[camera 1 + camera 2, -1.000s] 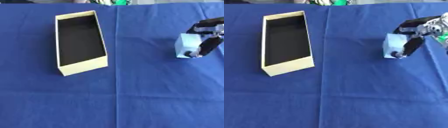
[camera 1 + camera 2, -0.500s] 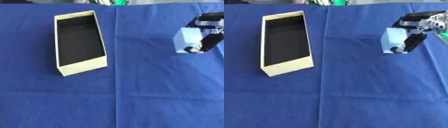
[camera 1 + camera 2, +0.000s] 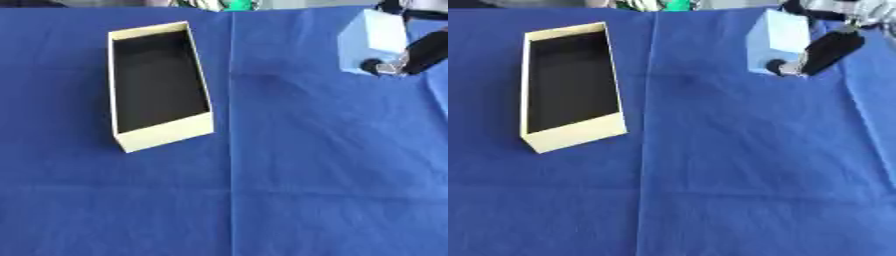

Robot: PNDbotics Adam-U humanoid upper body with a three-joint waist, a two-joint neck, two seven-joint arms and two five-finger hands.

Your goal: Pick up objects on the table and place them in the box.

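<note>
The tabletop is covered with a blue cloth, and it is the biggest thing before me. On it, to my left side, stands the box, long and cream-coloured with a dark inside, open at the top and empty as far as I can see. I take this box as my landmark.

Far to the right of the box, and about level with its far end, is the light blue block. It is in the air, I judge, tilted, not lying on the cloth. My right robot hand has its fingers curled round the block, one dark finger across the right face and a fingertip under the lower corner. My left robot hand does not show in either view.

The step now is to carry the block over to the box. To do it well, I think I should keep the block high enough to pass over the near right wall of the box, and move sideways to the left until it hangs above the dark inside, near the middle of its length. The block looks much narrower than the box, so I need not turn it parallel to the walls before lowering. I would open the fingers only when the block is low inside, so it does not fall on the rim and tip the box.
</note>
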